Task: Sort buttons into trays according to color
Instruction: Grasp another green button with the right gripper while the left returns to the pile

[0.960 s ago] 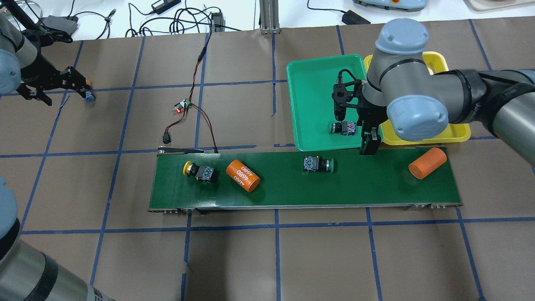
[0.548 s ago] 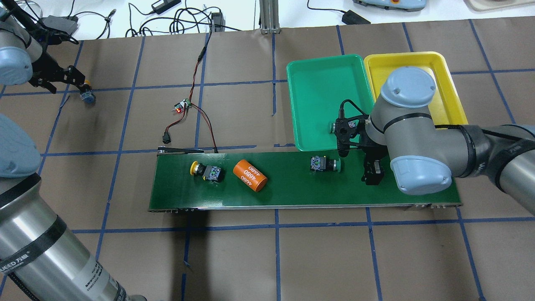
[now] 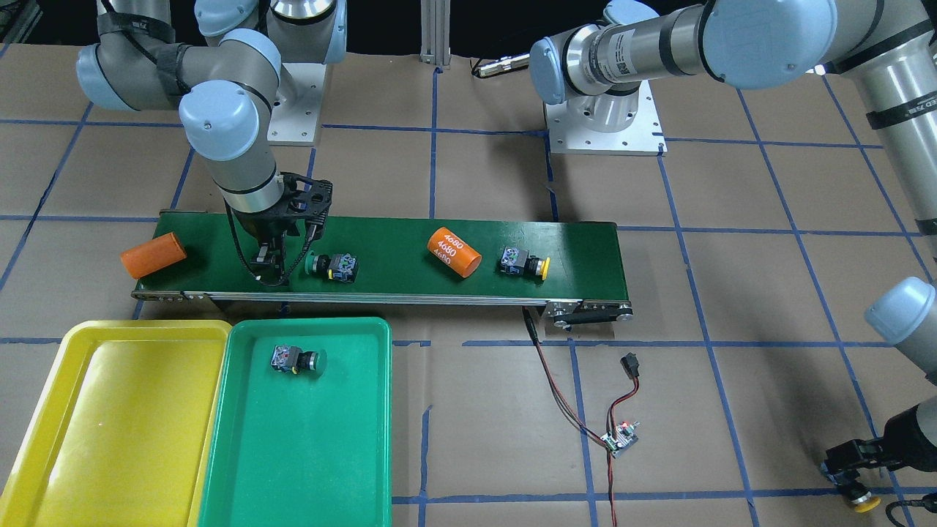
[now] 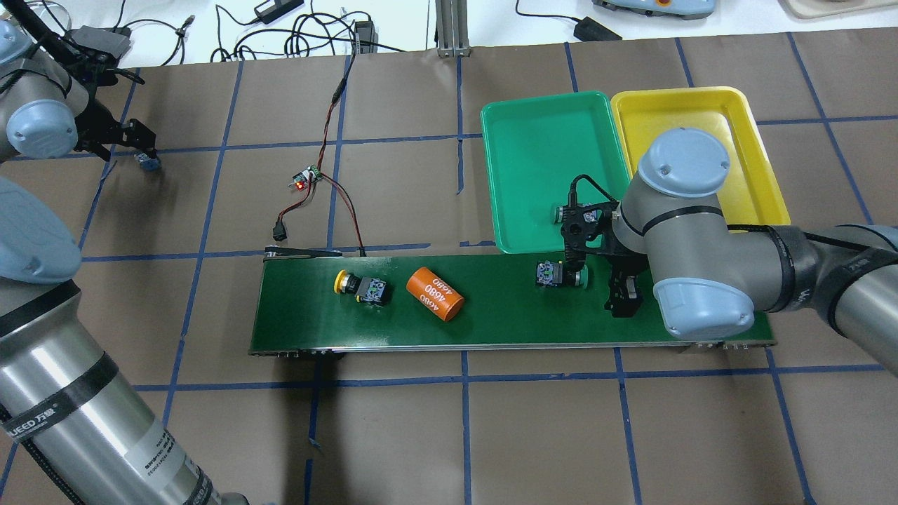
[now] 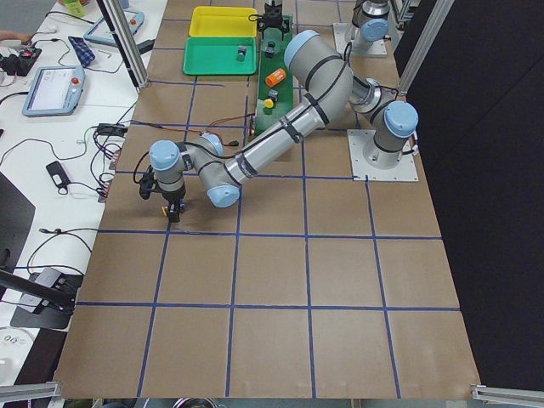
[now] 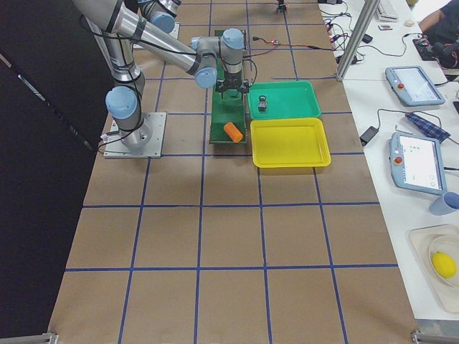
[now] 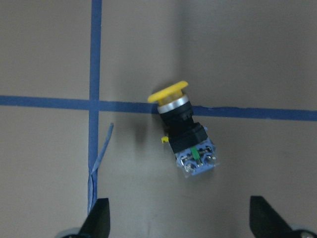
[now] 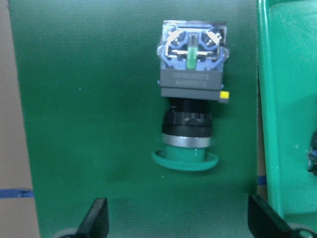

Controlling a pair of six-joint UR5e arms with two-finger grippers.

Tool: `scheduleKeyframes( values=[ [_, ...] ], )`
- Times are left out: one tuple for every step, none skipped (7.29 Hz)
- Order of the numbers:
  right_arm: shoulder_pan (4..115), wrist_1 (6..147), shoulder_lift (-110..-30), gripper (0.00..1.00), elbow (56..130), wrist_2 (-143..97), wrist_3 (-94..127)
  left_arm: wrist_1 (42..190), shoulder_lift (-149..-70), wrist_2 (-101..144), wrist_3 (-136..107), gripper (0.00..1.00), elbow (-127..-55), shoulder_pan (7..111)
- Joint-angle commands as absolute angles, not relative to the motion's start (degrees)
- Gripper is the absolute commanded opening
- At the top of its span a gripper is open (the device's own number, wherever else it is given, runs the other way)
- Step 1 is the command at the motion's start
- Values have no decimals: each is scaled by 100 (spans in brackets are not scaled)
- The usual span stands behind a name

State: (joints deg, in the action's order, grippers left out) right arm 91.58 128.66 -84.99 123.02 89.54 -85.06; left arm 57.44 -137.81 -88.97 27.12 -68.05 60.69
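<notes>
- The right gripper (image 8: 182, 220) hangs low over the conveyor belt (image 4: 505, 322), its fingers spread wide and holding nothing. A green button (image 8: 190, 114) lies on its side just ahead of them, cap toward the gripper.
- A second green button (image 3: 294, 360) lies in the green tray (image 3: 293, 454).
- The green tray sits side by side with the yellow tray (image 3: 124, 424), between the belt and the operators' long edge.
- A yellow button (image 4: 361, 286) lies on the belt toward its left end.
- Beside it is an orange cylinder (image 4: 435, 294) printed "4680" in white, more than once.
- A plain orange cylinder (image 3: 154, 255) lies at the belt's right end.
- The left gripper (image 7: 181, 220) is spread and empty above another yellow button (image 7: 183, 129). That button lies on a blue tape line, toward the operators' edge.
- The left arm (image 4: 70, 421) wears a black band whose white lettering is only partly legible.
</notes>
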Motion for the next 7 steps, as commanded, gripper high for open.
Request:
scheduleKeyframes(
  values=[
    [9158,12867,-8499,100,12305,8947,-8499,5739,-13816,-8877,2655,100,-6794,6073],
    [9158,12867,-8499,100,12305,8947,-8490,5765,-13747,-8877,2593,100,-6785,6073],
    [9167,12902,-8499,100,12305,8947,-8482,5774,-13694,-8877,2567,100,-6794,6108],
    [9167,12902,-8499,100,12313,8947,-8481,5766,-13719,-8877,2540,100,-6794,6108],
    [9167,12902,-8499,100,12313,8947,-8481,5827,-13615,-8894,2444,100,-6803,6169],
    [9167,12902,-8490,90,12305,8930,-8490,5758,-13736,-8877,2539,100,-6864,6179],
    [9167,12911,-8490,58,12287,8860,-8499,5696,-13885,-8877,2557,100,-6829,6179]
  ],
)
